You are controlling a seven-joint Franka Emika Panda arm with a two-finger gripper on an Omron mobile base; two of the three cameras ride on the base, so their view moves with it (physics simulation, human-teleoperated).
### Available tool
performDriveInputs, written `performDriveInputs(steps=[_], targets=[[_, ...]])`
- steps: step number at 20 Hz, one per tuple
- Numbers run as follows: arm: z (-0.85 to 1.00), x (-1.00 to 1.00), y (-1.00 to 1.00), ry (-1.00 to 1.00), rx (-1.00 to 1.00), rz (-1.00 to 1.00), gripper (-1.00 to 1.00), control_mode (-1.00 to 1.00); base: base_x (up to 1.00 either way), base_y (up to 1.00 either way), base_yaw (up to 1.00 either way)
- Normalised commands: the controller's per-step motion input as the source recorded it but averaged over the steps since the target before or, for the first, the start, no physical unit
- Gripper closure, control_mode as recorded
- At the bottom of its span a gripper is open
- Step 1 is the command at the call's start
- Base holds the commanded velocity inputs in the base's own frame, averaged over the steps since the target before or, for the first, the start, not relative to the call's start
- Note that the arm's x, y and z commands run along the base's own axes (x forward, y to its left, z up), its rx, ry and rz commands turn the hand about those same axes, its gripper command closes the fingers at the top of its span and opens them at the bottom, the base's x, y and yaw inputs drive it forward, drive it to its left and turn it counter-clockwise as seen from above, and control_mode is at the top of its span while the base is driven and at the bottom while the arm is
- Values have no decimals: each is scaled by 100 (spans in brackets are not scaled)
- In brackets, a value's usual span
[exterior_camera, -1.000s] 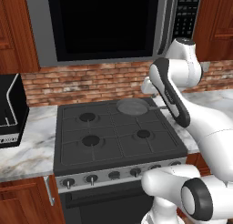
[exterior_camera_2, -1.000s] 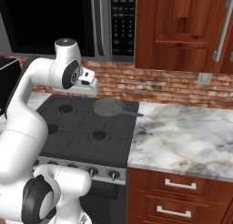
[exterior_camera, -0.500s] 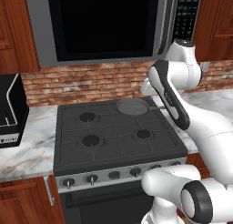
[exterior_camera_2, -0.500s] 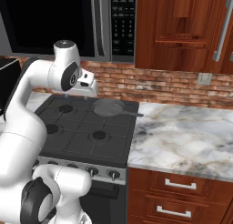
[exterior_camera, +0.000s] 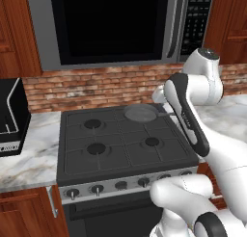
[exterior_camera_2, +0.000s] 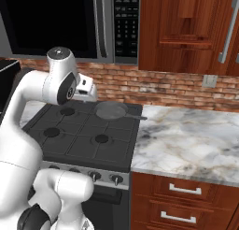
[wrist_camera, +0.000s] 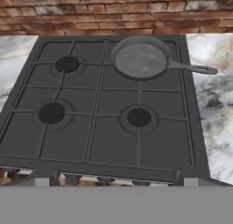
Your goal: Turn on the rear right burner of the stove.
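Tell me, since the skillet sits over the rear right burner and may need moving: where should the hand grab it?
Grip the skillet by its thin handle, which sticks out toward the marble counter. Come from above on that right side, fingers straddling the handle; the round pan looks too wide.

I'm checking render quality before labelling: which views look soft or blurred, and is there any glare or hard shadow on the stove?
Hand view: the brick wall and the grate bars of the stove look slightly soft; no glare. Left base view: even flat light, the skillet casts no hard shadow. Right base view: the marble counter is evenly lit, the microwave door is plain black with no reflection.
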Motion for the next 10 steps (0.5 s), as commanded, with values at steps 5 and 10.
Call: performDriveInputs(steps=[5,10], targets=[[0,-18,3,-6,2,-1,-100,-100,0,0,0],[7,-12,3,-13,2,-2,-100,-100,0,0,0]])
